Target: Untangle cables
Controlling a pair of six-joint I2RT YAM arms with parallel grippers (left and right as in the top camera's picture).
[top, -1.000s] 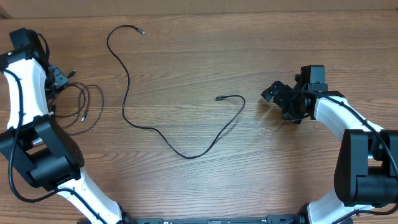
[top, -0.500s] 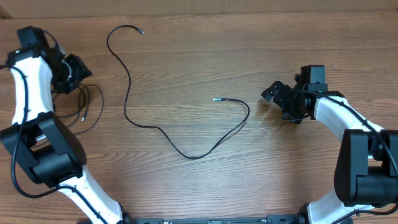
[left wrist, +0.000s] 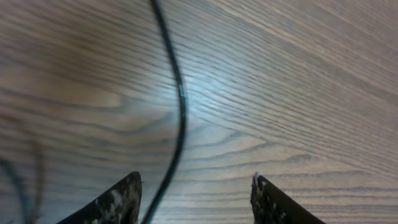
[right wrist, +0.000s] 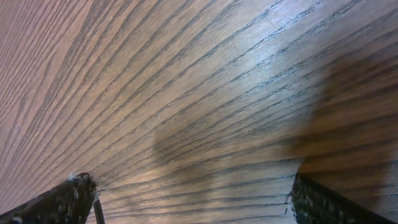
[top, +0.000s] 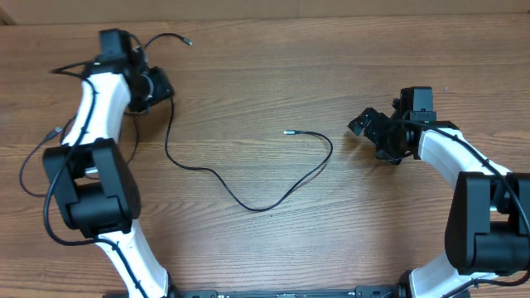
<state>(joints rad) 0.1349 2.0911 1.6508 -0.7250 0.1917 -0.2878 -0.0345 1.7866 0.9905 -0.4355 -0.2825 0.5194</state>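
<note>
One long black cable (top: 248, 207) snakes over the wooden table from a plug at the far side (top: 189, 40) to a plug near the middle (top: 287, 132). My left gripper (top: 157, 85) hangs over its upper stretch. In the left wrist view that cable (left wrist: 180, 112) passes loosely between the parted fingers of the left gripper (left wrist: 196, 186), close to the left one. Another thin strand with a grey tip (top: 55, 131) lies at the left edge, partly hidden by the arm. My right gripper (top: 374, 139) stands open at the right, holding nothing, with bare wood between its fingers (right wrist: 189, 183).
The left arm's white links (top: 91, 124) cross the table's left side and cover part of the strands there. The right arm (top: 455, 161) lies along the right side. The table's far edge (top: 331, 16) runs just beyond the long cable's far plug.
My left arm has swung from the far left edge rightward over the long cable, and its jaws have opened. The cable's middle plug end shifted slightly. The right arm has not moved.
</note>
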